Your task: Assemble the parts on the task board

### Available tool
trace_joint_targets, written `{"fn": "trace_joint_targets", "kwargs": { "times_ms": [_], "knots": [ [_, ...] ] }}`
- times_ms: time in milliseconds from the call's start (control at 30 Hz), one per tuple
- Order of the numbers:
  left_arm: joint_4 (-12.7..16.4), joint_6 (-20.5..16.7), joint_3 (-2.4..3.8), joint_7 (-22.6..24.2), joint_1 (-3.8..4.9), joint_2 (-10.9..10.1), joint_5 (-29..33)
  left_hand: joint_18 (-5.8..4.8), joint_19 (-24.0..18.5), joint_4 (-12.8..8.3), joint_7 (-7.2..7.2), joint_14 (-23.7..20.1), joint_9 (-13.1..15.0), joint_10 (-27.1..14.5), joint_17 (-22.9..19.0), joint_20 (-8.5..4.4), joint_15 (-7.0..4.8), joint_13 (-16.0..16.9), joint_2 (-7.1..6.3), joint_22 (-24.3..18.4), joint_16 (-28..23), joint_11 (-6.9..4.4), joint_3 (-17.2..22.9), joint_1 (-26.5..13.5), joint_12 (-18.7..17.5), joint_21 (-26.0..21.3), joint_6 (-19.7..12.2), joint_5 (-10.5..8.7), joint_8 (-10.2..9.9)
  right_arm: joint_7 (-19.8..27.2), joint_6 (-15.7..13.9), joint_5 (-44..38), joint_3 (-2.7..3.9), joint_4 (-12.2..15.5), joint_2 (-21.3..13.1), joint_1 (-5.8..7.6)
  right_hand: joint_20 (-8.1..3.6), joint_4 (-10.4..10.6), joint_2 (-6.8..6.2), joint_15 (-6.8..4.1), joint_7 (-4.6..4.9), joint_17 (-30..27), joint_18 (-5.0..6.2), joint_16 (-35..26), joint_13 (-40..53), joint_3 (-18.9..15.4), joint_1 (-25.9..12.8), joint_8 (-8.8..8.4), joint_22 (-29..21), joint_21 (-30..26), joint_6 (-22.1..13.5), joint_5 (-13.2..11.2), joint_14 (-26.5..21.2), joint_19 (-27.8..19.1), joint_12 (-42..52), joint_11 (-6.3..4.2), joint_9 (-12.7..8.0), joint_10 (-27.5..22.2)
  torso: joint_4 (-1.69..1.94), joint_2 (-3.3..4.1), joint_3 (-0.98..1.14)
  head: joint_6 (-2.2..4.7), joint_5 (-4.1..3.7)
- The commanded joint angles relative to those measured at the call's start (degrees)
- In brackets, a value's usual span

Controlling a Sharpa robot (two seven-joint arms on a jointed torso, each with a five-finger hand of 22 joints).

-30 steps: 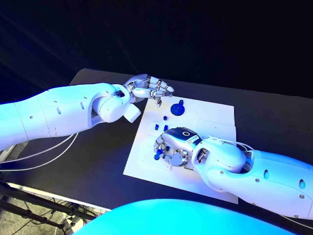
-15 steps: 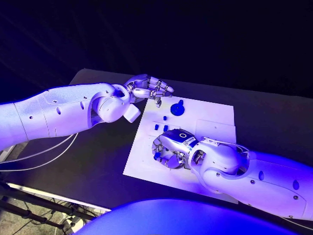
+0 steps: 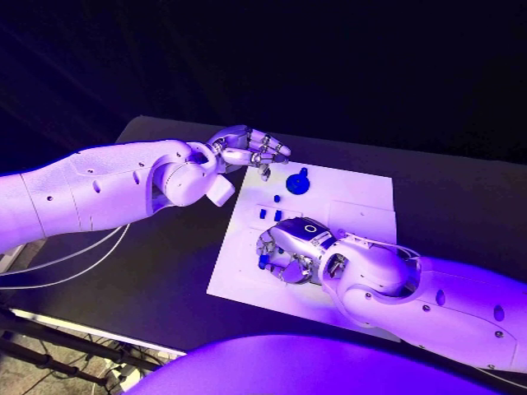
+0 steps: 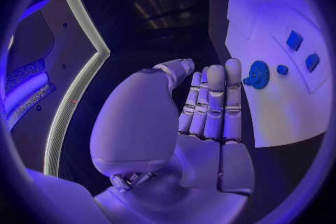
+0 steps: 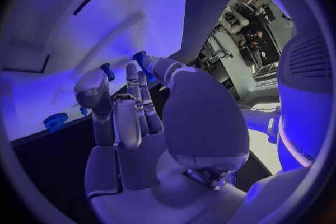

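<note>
The white task board (image 3: 347, 206) lies in the middle of the black table. A blue gear (image 3: 298, 181) (image 4: 258, 74) (image 5: 55, 121) stands near its far left corner, with small blue parts (image 3: 269, 213) (image 4: 294, 40) a little nearer. My left hand (image 3: 249, 148) (image 4: 210, 103) hovers at the board's far left corner, fingers straight and holding nothing. My right hand (image 3: 290, 251) (image 5: 133, 112) hovers over the board's near left area. A small blue part (image 3: 265, 260) (image 5: 107, 71) shows between its thumb tip and a finger. Whether the hand grips it is hidden.
The black table (image 3: 156, 247) spreads around the board on all sides. My left forearm (image 3: 109, 189) lies across the table's left part. My right forearm (image 3: 441, 304) covers the board's near right corner.
My right hand has shifted very slightly over the near left part of the board. The left hand has hardly moved.
</note>
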Motion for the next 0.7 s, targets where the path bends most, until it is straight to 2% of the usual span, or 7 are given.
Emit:
{"fn": "trace_joint_targets", "kwargs": {
  "times_ms": [33, 200, 367, 400, 467, 500, 700],
  "knots": [
    [0.1, 0.8, 0.03, 0.3, 0.04, 0.0, 0.2, 0.43, 0.2, 0.2, -0.19, -0.2, 0.1, -0.5, -0.1, 0.15, 0.41, 0.0, 0.24, -0.1, -0.1, -0.02, -0.1, -0.3, 0.4, 0.3, -0.4, 0.08, 0.2, -0.1, -2.5, -0.6, 0.00, 0.7, -0.5, -0.05, 0.04, -0.3, -1.27, 0.31, 0.00, -0.5, -0.19, -0.2, 0.1, -0.8, 0.1, -1.11, -0.2, -0.6, -1.5, -0.2, 1.5, -0.4, 0.3, 0.06, -0.4, -1.1, 0.00, 0.03, -0.01, 0.00, -0.06],
    [0.1, 0.7, 0.03, 0.4, 0.03, -0.1, 0.2, 0.43, 0.2, 0.2, -0.19, -0.2, 0.1, -0.5, -0.1, 0.15, 0.41, 0.0, 0.24, -0.1, -0.1, -0.02, -0.1, -0.3, 0.4, 0.3, -0.4, 0.08, 0.2, 0.1, -4.4, -0.4, 0.05, 2.2, -1.9, 0.27, 0.52, -2.2, -1.45, 0.85, -0.91, -3.8, 0.21, -1.6, 0.2, -6.6, 0.8, -3.63, -1.7, -3.3, -4.6, -0.1, 0.6, -1.7, 1.8, 0.76, -0.9, -6.1, -0.03, -0.02, -0.02, 0.00, -0.15],
    [0.1, 0.6, 0.02, 0.4, 0.03, -0.2, 0.2, 0.43, 0.2, 0.2, -0.19, -0.2, 0.1, -0.5, -0.1, 0.15, 0.41, 0.0, 0.24, -0.1, -0.1, -0.02, -0.1, -0.3, 0.4, 0.3, -0.4, 0.08, 0.2, 0.4, -5.3, 0.4, 0.15, 3.7, -3.6, 1.07, 1.19, -1.0, 2.03, 1.51, -1.98, -8.4, 0.97, -3.6, 0.3, -20.2, 4.2, -5.35, -4.6, -8.3, -6.7, 0.5, -0.8, -3.5, 4.9, 1.62, -0.7, -12.5, -0.09, -0.04, -0.02, 0.23, -0.47],
    [0.1, 0.6, 0.02, 0.4, 0.03, -0.3, 0.2, 0.43, 0.2, 0.2, -0.19, -0.2, 0.1, -0.5, -0.1, 0.15, 0.41, 0.0, 0.24, -0.1, -0.1, -0.02, -0.1, -0.3, 0.4, 0.3, -0.4, 0.08, 0.2, 0.4, -5.4, 0.6, 0.19, 4.1, -4.1, 1.31, 1.44, 1.8, 2.95, 1.79, -2.62, -10.9, 1.32, -4.6, 0.2, -27.4, 7.0, -6.38, -6.4, -11.2, -8.0, 0.7, -1.6, -4.4, 7.2, 1.86, -0.6, -15.7, -0.10, -0.05, -0.02, 0.25, -0.50],
    [0.1, 0.6, 0.01, 0.4, 0.03, -0.3, 0.2, 0.43, 0.2, 0.2, -0.19, -0.2, 0.1, -0.5, -0.1, 0.15, 0.41, 0.0, 0.24, -0.1, -0.1, -0.02, -0.1, -0.3, 0.4, 0.3, -0.4, 0.08, 0.2, 0.5, -5.5, 0.9, 0.27, 4.8, -5.0, 1.69, 1.55, 4.2, 3.28, 1.92, -2.68, -11.8, 1.49, -5.0, 0.3, -30.2, 9.1, -6.60, -7.0, -12.3, -7.9, 0.7, -1.9, -4.6, 8.7, 2.00, -0.4, -16.9, -0.11, -0.05, -0.01, 0.31, -0.63],
    [0.1, 0.6, 0.01, 0.4, 0.03, -0.3, 0.2, 0.43, 0.2, 0.2, -0.19, -0.2, 0.1, -0.5, -0.1, 0.15, 0.41, 0.0, 0.24, -0.1, -0.1, -0.02, -0.1, -0.3, 0.4, 0.3, -0.4, 0.08, 0.2, 0.5, -5.6, 1.2, 0.34, 5.4, -5.6, 1.95, 1.58, 8.1, 2.93, 1.93, -2.68, -12.3, 1.50, -5.1, 0.3, -32.1, 11.8, -6.89, -7.2, -12.9, -7.8, 0.7, -1.9, -4.3, 10.8, 1.96, -0.1, -18.1, -0.07, -0.04, -0.01, 0.38, -0.77],
    [0.2, 0.4, -0.08, 0.5, 0.02, -0.5, 0.2, 0.43, 0.2, 0.2, -0.19, -0.2, 0.1, -0.5, -0.1, 0.15, 0.41, 0.0, 0.24, -0.1, -0.1, -0.02, -0.1, -0.3, 0.4, 0.3, -0.4, 0.08, 0.2, 1.5, -7.4, 6.2, 1.04, 8.8, -11.5, 4.56, 1.20, 12.6, 3.20, 1.52, -1.25, -11.5, 1.35, -4.5, 0.2, -32.1, 15.3, -6.60, -6.5, -12.3, -6.0, 0.5, -1.4, -3.3, 14.2, 1.45, 0.5, -17.6, -0.08, -0.13, -0.07, 0.91, -1.69]
  ]
}}
